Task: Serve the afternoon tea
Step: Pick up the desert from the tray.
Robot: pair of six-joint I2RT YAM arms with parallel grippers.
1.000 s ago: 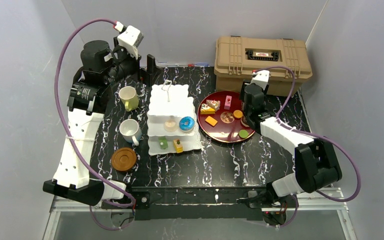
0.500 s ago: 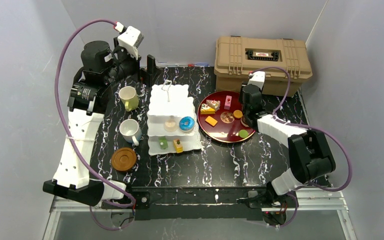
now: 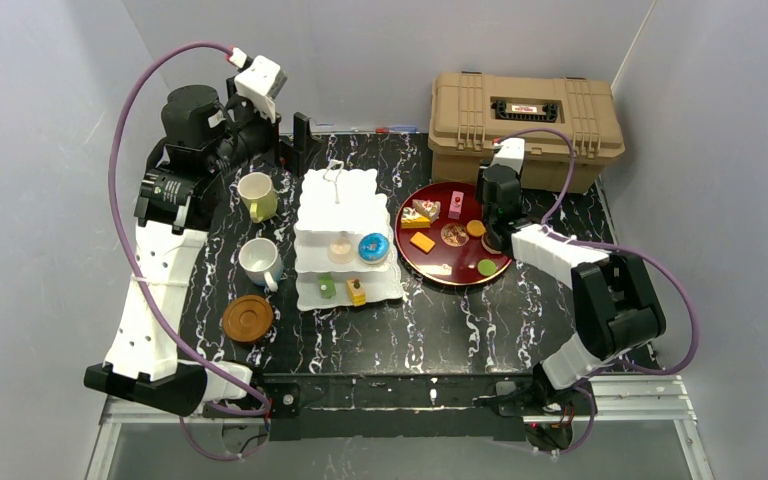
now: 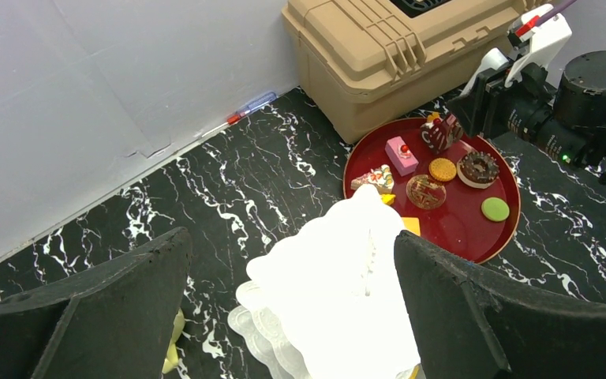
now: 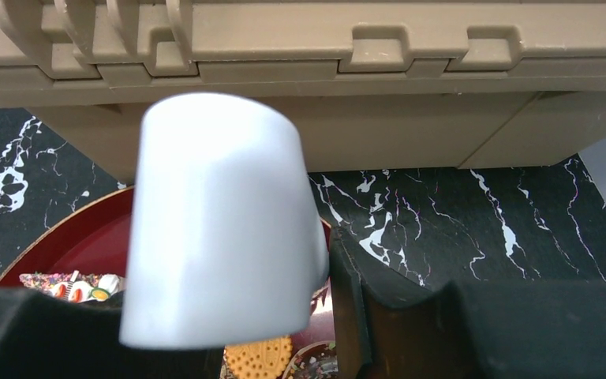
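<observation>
Maroon tray (image 3: 438, 274), beside the cake stand (image 3: 338, 205), carries most pastries. The right end effector (image 4: 451, 125) is at a chocolate slice (image 4: 440, 133); whether it grips is unclear. An off-centre pinch could topple the slice. The left end effector (image 4: 290, 245) hangs wide apart.

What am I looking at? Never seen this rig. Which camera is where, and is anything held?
Two robot arms are bolted at the near edge of a black table, each ending in a two-finger gripper. The wide picture comes from a fixed camera above and behind them. The other two come from a camera on each wrist.

On the table are a white three-tier cake stand carrying toy pastries, a yellow-green mug, a white mug, a brown coaster, a red tray of more pastries, and a tan case at the back.

The left gripper hangs open and empty by the stand's far side. The right gripper sits low over the tray's far edge. Whether it grips a pastry is unclear.
</observation>
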